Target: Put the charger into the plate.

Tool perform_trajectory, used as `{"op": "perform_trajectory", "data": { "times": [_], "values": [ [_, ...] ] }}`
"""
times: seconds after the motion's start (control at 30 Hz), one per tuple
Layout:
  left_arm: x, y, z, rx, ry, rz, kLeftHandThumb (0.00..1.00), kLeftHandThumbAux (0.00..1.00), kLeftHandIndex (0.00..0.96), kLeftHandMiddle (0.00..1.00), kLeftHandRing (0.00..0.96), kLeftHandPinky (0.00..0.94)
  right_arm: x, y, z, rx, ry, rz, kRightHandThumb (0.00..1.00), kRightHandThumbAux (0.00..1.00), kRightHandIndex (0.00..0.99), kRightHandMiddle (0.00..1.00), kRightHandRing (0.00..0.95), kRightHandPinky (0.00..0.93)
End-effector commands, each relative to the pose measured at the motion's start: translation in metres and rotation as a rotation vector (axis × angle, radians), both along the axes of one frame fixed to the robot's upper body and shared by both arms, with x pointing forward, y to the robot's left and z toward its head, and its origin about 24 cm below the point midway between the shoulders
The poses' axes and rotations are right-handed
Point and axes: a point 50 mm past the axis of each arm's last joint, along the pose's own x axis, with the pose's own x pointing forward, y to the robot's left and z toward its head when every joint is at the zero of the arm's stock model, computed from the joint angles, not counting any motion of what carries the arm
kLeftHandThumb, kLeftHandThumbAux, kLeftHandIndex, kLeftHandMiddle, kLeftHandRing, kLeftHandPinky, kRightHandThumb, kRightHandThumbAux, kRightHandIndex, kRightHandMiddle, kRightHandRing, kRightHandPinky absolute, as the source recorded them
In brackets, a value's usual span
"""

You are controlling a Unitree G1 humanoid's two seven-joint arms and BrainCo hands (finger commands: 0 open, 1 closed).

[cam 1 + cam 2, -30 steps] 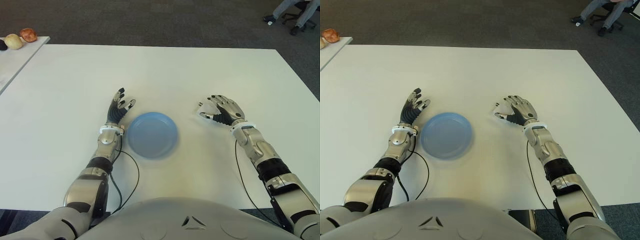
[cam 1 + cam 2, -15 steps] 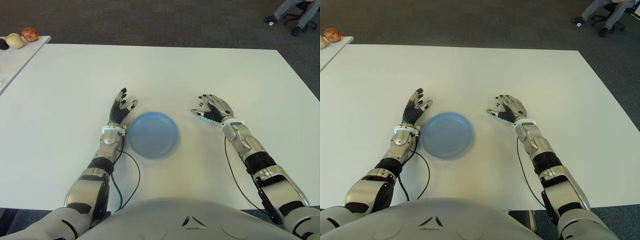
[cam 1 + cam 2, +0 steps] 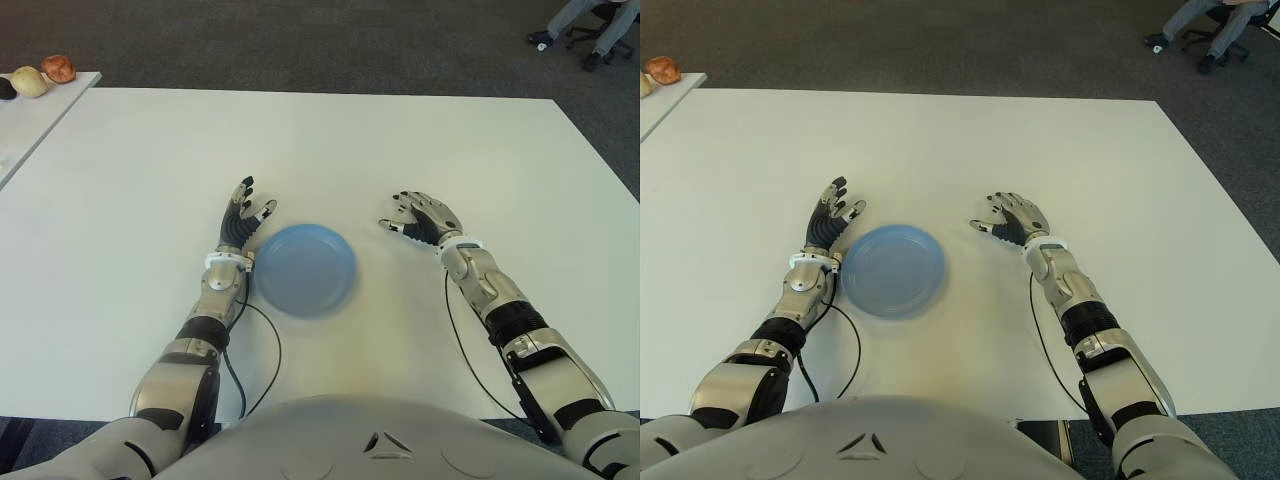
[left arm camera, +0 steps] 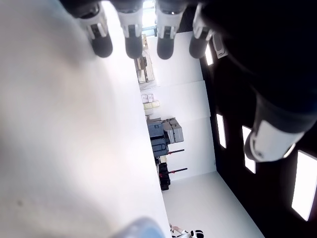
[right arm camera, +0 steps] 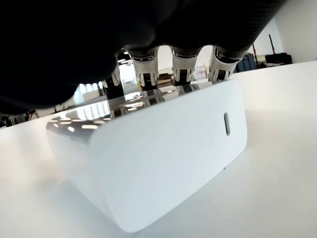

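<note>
- A round, shallow, light blue plastic plate (image 3: 304, 270) lies on the large white rectangular table (image 3: 330, 140), near the robot's edge and a little left of the middle.
- The left hand (image 3: 243, 218) shows just beside the plate's left rim, at its far-left side. Its dark fingers (image 4: 132, 34) are stretched out straight and spread, pointing away from the robot, and they hold nothing. The left wrist view shows the four fingertips in a row above the bare table top with the thumb off to one side.
- The right hand (image 3: 1011, 217) is to the right of the plate, apart from it, with bare table between the two. The hand is cupped palm-down with the fingers curved over.
- In the right wrist view, a glossy white block-shaped charger (image 5: 158, 153) with rounded edges and a small slot in one face sits on the table under this hand. The fingertips (image 5: 147, 69) line up along its top far edge and are mirrored in its shiny top. Whether they press on it or only hover over it I cannot tell.
- The charger is partly hidden by the hand in both eye views, its small metal prongs showing between thumb and fingers.
- At the far left, a second white table (image 3: 30, 120) carries a few small rounded objects (image 3: 42, 73), red-brown, pale and dark.
- In the far right corner, on the dark carpet, are a person's legs (image 3: 585, 20) at a wheeled chair.
</note>
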Motion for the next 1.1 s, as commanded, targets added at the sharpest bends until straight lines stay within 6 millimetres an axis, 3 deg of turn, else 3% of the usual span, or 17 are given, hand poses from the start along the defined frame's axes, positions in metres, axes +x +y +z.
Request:
{"op": "perform_trajectory", "data": {
  "times": [0.03, 0.63, 1.1],
  "values": [
    [-0.03, -0.005, -0.034, -0.008, 0.189, 0.0, 0.0, 0.588, 0.0, 0.0, 0.001, 0.019, 0.0, 0.002, -0.003, -0.008, 0.025, -0.004, 0.327, 0.11, 0.0, 0.0, 0.0, 0.0],
    [-0.031, 0.0, -0.033, 0.008, 0.182, -0.015, 0.0, 0.579, 0.0, 0.01, 0.013, 0.031, -0.003, -0.002, -0.009, -0.031, 0.025, -0.01, 0.313, 0.111, 0.0, 0.0, 0.0, 0.0],
    [-0.031, 0.004, -0.034, 0.023, 0.199, -0.029, 0.0, 0.556, 0.0, 0.009, 0.01, 0.017, -0.007, -0.012, 0.0, -0.034, -0.024, 0.002, 0.298, 0.115, 0.0, 0.0, 0.0, 0.0]
  ]
}}
